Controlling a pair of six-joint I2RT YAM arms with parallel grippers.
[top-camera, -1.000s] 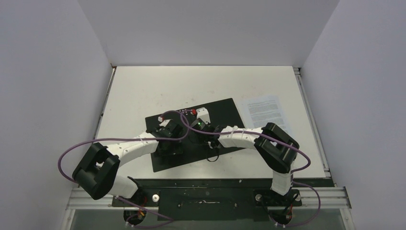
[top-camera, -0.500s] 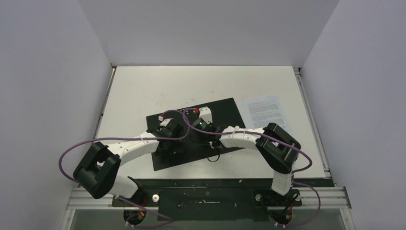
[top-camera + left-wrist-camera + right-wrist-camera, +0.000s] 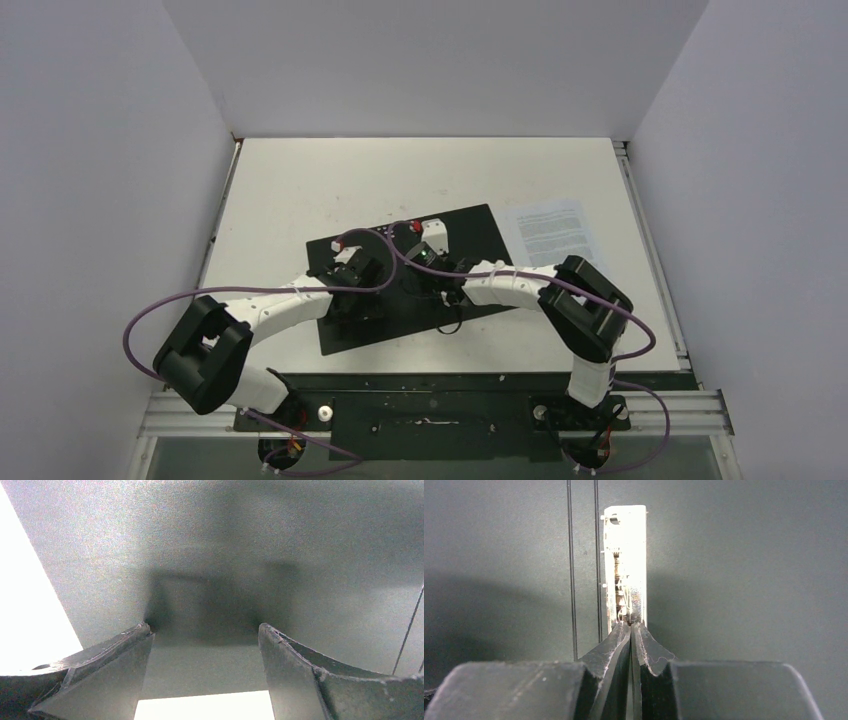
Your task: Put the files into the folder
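One change: right tool (image 3: 630, 625) edged farther along the folder (image 3: 472, 232).

Both arms crowd the middle of the open folder (image 3: 475, 232), the left gripper (image 3: 205, 630) spread wide low over its black inside, the right gripper (image 3: 630, 626) closed tight against the metal spine clip (image 3: 626, 565); the files (image 3: 548, 228) lie just right of the folder, their near end under the right arm, bare table (image 3: 330, 180) beyond, enclosure walls (image 3: 100, 150) on three sides
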